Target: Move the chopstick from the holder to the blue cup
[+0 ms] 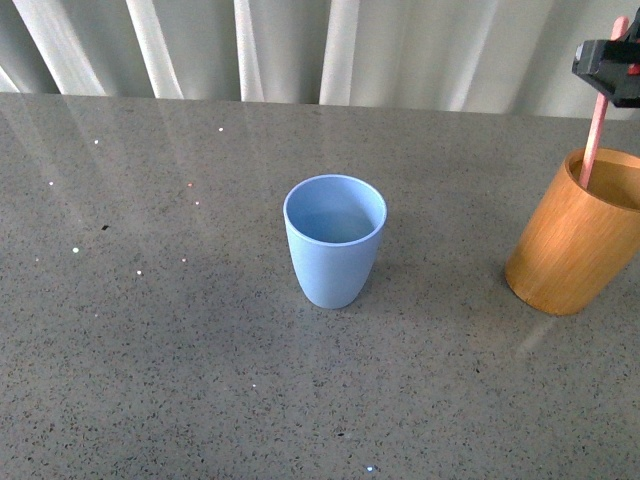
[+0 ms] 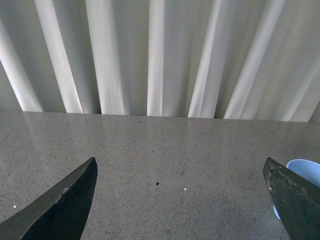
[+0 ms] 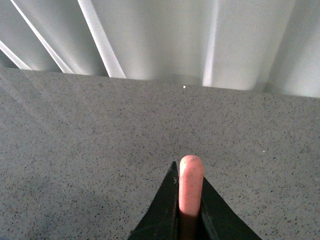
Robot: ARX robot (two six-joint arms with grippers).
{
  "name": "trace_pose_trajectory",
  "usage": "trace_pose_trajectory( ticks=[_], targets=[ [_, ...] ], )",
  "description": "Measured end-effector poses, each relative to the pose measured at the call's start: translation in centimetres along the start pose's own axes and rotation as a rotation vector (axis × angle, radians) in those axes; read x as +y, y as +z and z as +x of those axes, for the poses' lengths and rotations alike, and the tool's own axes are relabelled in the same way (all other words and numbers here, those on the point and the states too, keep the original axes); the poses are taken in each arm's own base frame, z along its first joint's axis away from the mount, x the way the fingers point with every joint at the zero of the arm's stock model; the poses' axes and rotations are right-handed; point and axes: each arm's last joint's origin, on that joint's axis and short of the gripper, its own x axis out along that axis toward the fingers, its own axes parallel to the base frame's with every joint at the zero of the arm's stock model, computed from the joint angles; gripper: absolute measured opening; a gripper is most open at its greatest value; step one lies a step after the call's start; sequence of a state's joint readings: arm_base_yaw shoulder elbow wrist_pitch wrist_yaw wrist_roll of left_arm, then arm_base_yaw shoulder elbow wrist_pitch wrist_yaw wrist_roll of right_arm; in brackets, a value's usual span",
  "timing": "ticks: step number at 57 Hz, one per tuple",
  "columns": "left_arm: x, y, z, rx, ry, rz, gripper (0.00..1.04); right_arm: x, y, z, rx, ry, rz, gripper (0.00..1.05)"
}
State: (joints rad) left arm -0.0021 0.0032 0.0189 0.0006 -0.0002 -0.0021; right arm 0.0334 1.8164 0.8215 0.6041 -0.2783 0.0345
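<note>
The light blue cup (image 1: 334, 240) stands upright and empty in the middle of the grey table. The orange-brown wooden holder (image 1: 578, 235) stands at the right edge of the front view. The pink chopstick (image 1: 595, 140) rises from inside the holder, its lower end still within the rim. My right gripper (image 1: 612, 72) is shut on the chopstick near its top, above the holder. In the right wrist view the chopstick's rounded end (image 3: 191, 186) sticks out between the closed black fingers. My left gripper (image 2: 180, 200) is open and empty, with the cup's rim (image 2: 305, 167) beside one finger.
A grey speckled table (image 1: 180, 330) spreads all around the cup and the holder. A pale pleated curtain (image 1: 300, 45) hangs along the table's far edge.
</note>
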Motion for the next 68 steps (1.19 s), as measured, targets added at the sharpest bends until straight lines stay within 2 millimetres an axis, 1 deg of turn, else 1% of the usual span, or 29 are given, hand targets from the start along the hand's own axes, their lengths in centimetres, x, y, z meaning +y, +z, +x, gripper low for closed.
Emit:
trace_pose_trajectory(
  ticks=[13, 22, 29, 31, 36, 39, 41, 47, 52, 54, 59, 63, 68],
  targets=[
    [0.0, 0.0, 0.0, 0.000, 0.000, 0.000, 0.98, 0.6, 2.1, -1.9, -0.042, -0.006, -0.036, 0.02],
    [0.0, 0.0, 0.0, 0.000, 0.000, 0.000, 0.98, 1.6, 4.4, -3.6, -0.111, -0.020, -0.107, 0.02],
    [0.0, 0.0, 0.0, 0.000, 0.000, 0.000, 0.98, 2.7, 7.0, -5.2, -0.210, -0.031, -0.189, 0.02],
    [0.0, 0.0, 0.0, 0.000, 0.000, 0.000, 0.98, 3.2, 8.1, -5.7, -0.262, -0.045, -0.221, 0.02],
    [0.0, 0.0, 0.0, 0.000, 0.000, 0.000, 0.98, 4.1, 10.1, -6.5, -0.332, -0.040, -0.252, 0.02],
    [0.0, 0.0, 0.0, 0.000, 0.000, 0.000, 0.98, 5.5, 11.8, -7.5, -0.392, -0.009, -0.259, 0.02],
    [0.0, 0.0, 0.0, 0.000, 0.000, 0.000, 0.98, 6.3, 12.3, -7.8, -0.411, 0.016, -0.259, 0.02],
    [0.0, 0.0, 0.0, 0.000, 0.000, 0.000, 0.98, 8.6, 12.6, -8.0, -0.419, 0.103, -0.247, 0.02],
    [0.0, 0.0, 0.0, 0.000, 0.000, 0.000, 0.98, 10.3, 12.0, -7.4, -0.397, 0.171, -0.228, 0.02],
    [0.0, 0.0, 0.0, 0.000, 0.000, 0.000, 0.98, 11.0, 11.6, -6.8, -0.382, 0.201, -0.216, 0.02],
    [0.0, 0.0, 0.0, 0.000, 0.000, 0.000, 0.98, 12.0, 10.6, -5.4, -0.348, 0.240, -0.195, 0.02],
    [0.0, 0.0, 0.0, 0.000, 0.000, 0.000, 0.98, 12.9, 9.4, -3.5, -0.307, 0.272, -0.180, 0.02],
    [0.0, 0.0, 0.0, 0.000, 0.000, 0.000, 0.98, 13.7, 8.6, -1.8, -0.270, 0.311, -0.173, 0.02]
  ],
)
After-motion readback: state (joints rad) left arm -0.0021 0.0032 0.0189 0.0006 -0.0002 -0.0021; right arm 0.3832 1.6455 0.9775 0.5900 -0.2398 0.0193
